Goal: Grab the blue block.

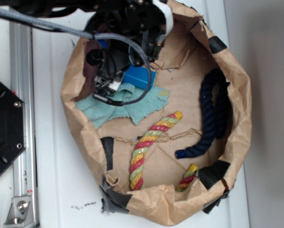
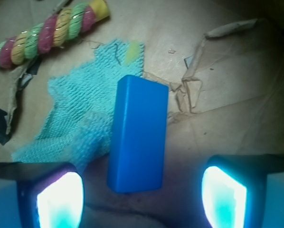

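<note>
The blue block lies flat on the brown paper, one long side overlapping the edge of a teal cloth. In the exterior view the blue block shows partly under the black arm, near the back of the paper-lined bin. My gripper is open and hovers above it; the two pads stand wide apart on either side of the block's near end, touching nothing. In the exterior view the gripper sits just left of the block and covers part of it.
The crumpled brown paper bin wall rings the workspace. A multicoloured rope lies at centre front, also seen as the rope at top left of the wrist view. A dark navy rope curves along the right. A short rope piece lies in front.
</note>
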